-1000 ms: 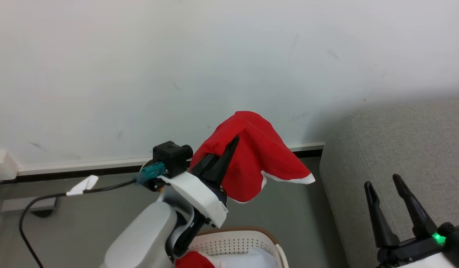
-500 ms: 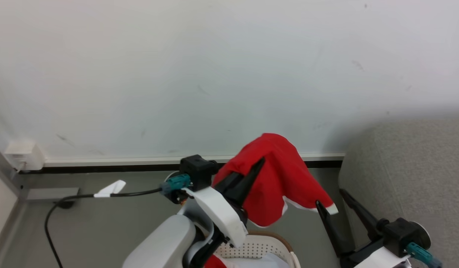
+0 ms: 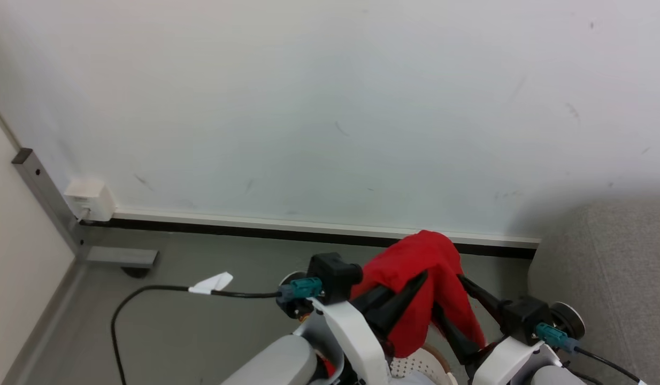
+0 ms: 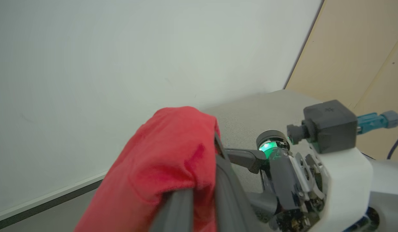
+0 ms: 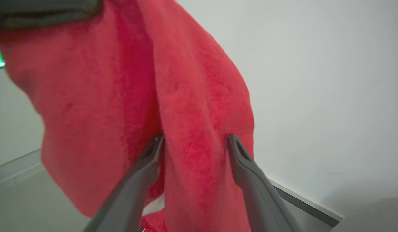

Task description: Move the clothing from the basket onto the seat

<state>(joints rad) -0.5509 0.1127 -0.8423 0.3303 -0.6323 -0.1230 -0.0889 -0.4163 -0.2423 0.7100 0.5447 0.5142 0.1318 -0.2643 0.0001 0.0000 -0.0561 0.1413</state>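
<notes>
The head view has my left gripper (image 3: pixel 418 279) shut on a piece of red clothing (image 3: pixel 415 256), held up so it drapes over the fingers. My right gripper (image 3: pixel 447 294) is open, its two fingers standing astride a hanging fold of that same garment. In the right wrist view the red clothing (image 5: pixel 192 106) hangs between the spread fingertips (image 5: pixel 157 143). The left wrist view shows the clothing (image 4: pixel 163 154) bunched over the left gripper (image 4: pixel 203 190), with the seat (image 4: pixel 250 109) behind. A sliver of the basket (image 3: pixel 413 368) peeks out below the arms. The grey seat (image 3: pixel 603 267) is at the right.
A pale wall with a dark baseboard (image 3: pixel 308 231) runs across ahead. A black cable with a white tag (image 3: pixel 164 289) hangs from my left wrist camera in front of the grey floor at left, near a wall socket box (image 3: pixel 89 199) and a metal post (image 3: pixel 41 187).
The camera has swung left and the whole picture shifted. My right gripper has come in from the right to the hanging cloth, and its open fingers now straddle a fold. The left gripper still holds the garment.
</notes>
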